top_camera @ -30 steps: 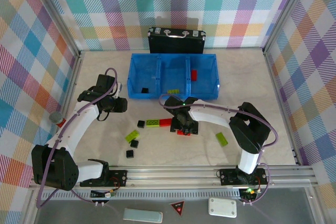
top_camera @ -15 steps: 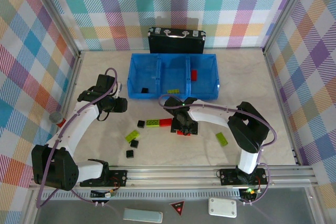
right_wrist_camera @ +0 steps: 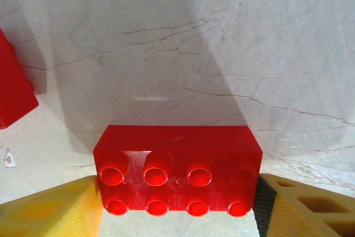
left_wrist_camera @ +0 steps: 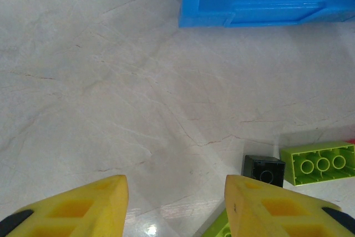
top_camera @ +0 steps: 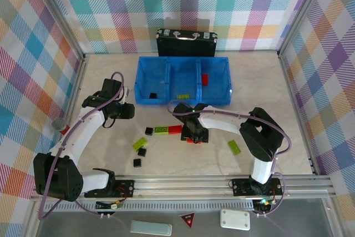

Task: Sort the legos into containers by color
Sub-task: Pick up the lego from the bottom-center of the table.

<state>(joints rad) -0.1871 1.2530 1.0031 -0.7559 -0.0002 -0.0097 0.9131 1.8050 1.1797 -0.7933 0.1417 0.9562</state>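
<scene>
**A:** What are the fingers doing?

**B:** The right gripper (right_wrist_camera: 177, 184) has yellow fingers (right_wrist_camera: 44, 209) pinching a red brick (right_wrist_camera: 177, 156) by its two short ends. The brick is a glossy rectangle with two rows of four round studs facing up. I cannot tell whether it rests on the table (right_wrist_camera: 166, 37) or sits just off it. The left gripper (left_wrist_camera: 175, 187) has its fingers (left_wrist_camera: 83, 206) about half open, with bare pale table between them.

**A:** Where is that red brick?

**B:** It is near the middle of the table, a little in front of the blue tray (top_camera: 183, 58). A second red brick (top_camera: 175, 130) lies just beside it, end to end with a green brick (top_camera: 162, 130).

**A:** How much room is there?

**B:** Bare table runs ahead of the left gripper up to the tray's near left corner. The right part of the table is open apart from one more green brick (top_camera: 234, 147). Plaid walls (top_camera: 33, 54) close the left, right and far sides. A metal rail (top_camera: 183, 184) runs along the near edge. A black case (top_camera: 186, 41) stands against the far wall, behind the tray.

**A:** And the counts?

**B:** Outside the tray there are two red bricks, three green bricks and three black bricks (top_camera: 142, 152). Inside, the tray has three compartments side by side. The left one holds one black piece (top_camera: 152, 95), the middle one green piece (top_camera: 183, 97) and the right one red piece (top_camera: 204, 79).
</scene>
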